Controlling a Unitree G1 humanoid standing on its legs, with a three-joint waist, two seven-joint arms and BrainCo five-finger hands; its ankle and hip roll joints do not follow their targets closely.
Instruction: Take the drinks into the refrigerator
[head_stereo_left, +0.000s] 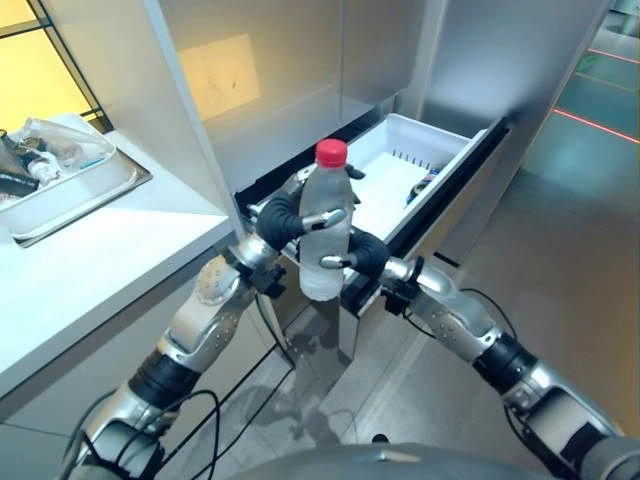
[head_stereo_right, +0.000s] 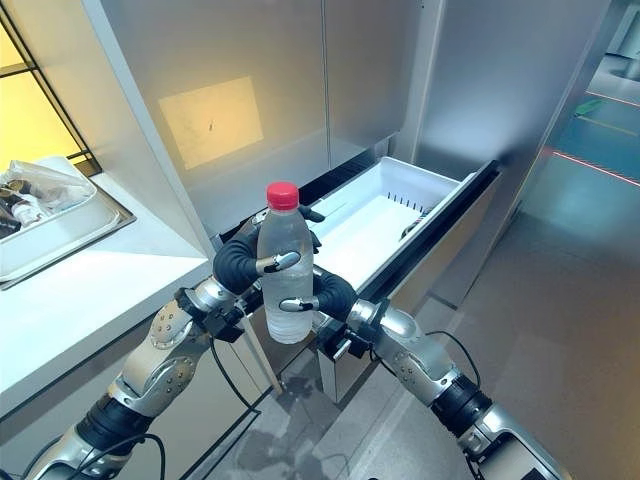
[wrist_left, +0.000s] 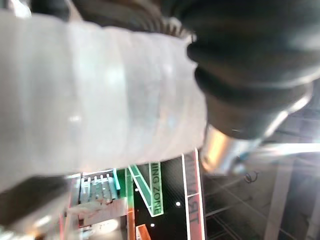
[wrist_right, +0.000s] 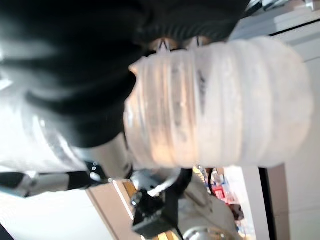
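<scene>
A clear water bottle (head_stereo_left: 325, 240) with a red cap (head_stereo_left: 331, 152) stands upright in the air between my two hands. My left hand (head_stereo_left: 283, 222) wraps it from the left at mid height, thumb across its front and fingers behind it. My right hand (head_stereo_left: 365, 255) clasps it lower down from the right, with a finger over the ribbed body. Up close, the ribbed bottle (wrist_left: 100, 95) lies against the left hand's dark cover (wrist_left: 250, 60), and the bottle (wrist_right: 220, 105) also presses against the right hand's cover (wrist_right: 75, 60). Just behind the bottle, the refrigerator's white drawer (head_stereo_left: 390, 170) is pulled out.
A small dark item (head_stereo_left: 422, 186) lies inside the drawer near its right wall. The drawer's dark front panel (head_stereo_left: 450, 200) juts out to the right. A white counter (head_stereo_left: 100, 260) on the left carries a white bin (head_stereo_left: 75, 195) of clutter. Grey floor (head_stereo_left: 560, 250) stretches to the right.
</scene>
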